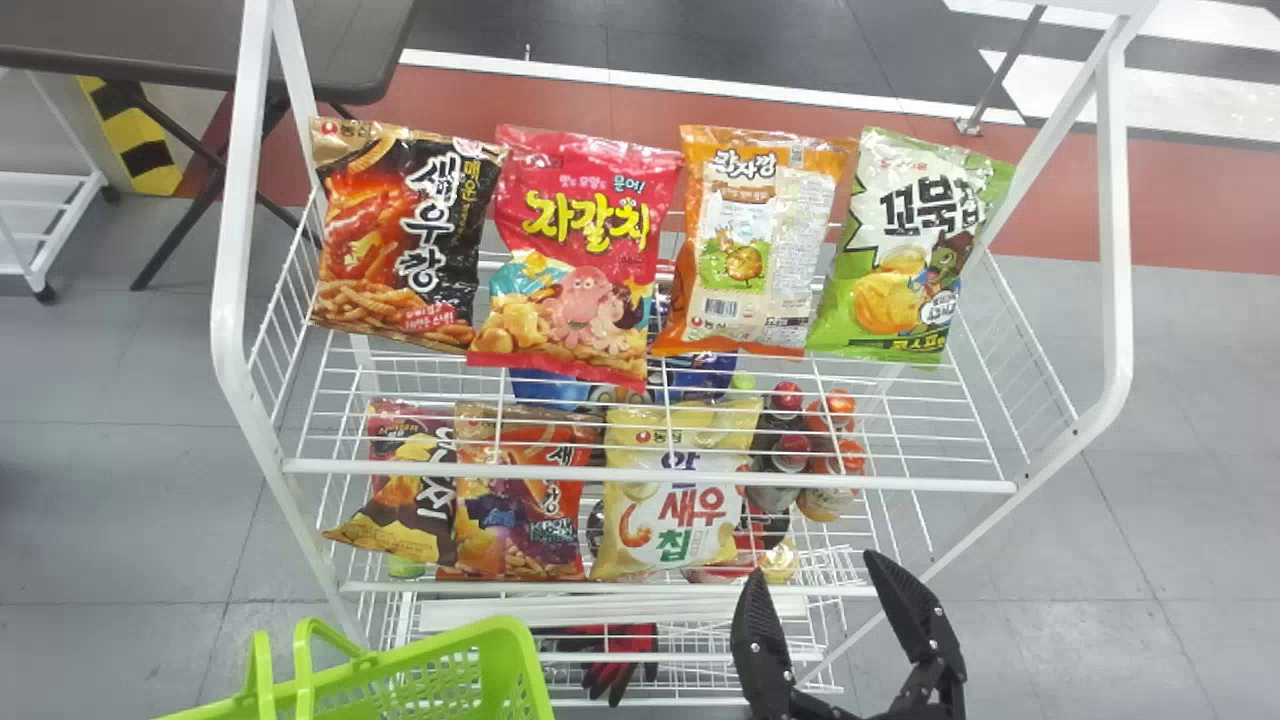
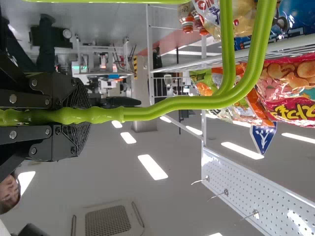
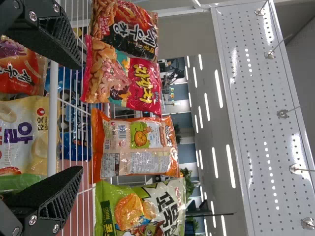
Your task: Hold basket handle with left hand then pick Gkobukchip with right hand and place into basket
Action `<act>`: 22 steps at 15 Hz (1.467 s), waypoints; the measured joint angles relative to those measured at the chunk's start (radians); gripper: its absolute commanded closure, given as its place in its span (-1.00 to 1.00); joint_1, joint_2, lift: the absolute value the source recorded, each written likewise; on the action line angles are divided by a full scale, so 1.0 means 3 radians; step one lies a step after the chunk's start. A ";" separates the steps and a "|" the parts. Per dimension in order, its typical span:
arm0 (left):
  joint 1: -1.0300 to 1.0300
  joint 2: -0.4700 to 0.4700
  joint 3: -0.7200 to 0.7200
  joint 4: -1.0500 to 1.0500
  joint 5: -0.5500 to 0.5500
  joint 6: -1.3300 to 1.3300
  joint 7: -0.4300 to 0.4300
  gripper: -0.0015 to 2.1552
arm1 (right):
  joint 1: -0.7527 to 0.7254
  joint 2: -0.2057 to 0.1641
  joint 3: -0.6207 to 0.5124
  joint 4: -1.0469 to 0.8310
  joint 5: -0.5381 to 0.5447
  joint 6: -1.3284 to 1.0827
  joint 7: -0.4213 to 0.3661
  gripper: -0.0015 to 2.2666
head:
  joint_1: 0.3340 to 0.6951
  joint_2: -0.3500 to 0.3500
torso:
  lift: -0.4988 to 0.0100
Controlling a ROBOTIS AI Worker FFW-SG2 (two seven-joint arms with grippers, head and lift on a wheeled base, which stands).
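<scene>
Here we are at the rack, and my left gripper (image 2: 81, 117) is clamped on the green handle (image 2: 172, 103), both bars pinched together between its fingers, which makes sense: one grip steadies the whole basket (image 1: 525, 655). It hangs off the front left of the rack, out of the way of the picking side

Over on the right, my right gripper (image 1: 816, 566) is spread wide with nothing in it, out before the front right corner, well apart from the target. And there's the target, the Gkobukchip (image 1: 905, 260), propped up at the right end of the top shelf (image 1: 650, 475), face towards me, close to the side edge. A good pose for a grab, I'd say: broad front showing, upper edge free

Watch the neighbour, though! The orange bag (image 1: 755, 240) sits right beside it, so a sloppy pinch could drag both. I judge the pick is next: in over the front edge, fingers around the green bag alone, squeezing gently since the pack looks puffy and slick, then out and across to the basket's mouth
</scene>
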 measured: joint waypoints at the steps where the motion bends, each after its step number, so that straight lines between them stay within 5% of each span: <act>1: -0.0005 0.0000 -0.0001 0.0012 0.0000 0.0000 0.0008 1.00 | -0.0001 0.0002 -0.0001 0.0004 0.0000 0.0000 0.0001 -0.94 | 1.00 -0.49 | 0.96; 12: -0.0016 0.0010 -0.0022 0.0036 0.0000 -0.0001 0.0007 1.00 | -0.0085 0.0023 -0.0053 -0.0002 0.0000 0.0158 0.0005 -0.95 | 1.00 -0.52 | 0.96; 22: 0.0004 0.0021 -0.0027 -0.0017 0.0000 0.0020 0.0010 1.00 | -0.0837 0.0025 -0.0631 -0.0364 -0.0303 0.1930 0.0273 -0.95 | 1.00 -0.76 | 0.96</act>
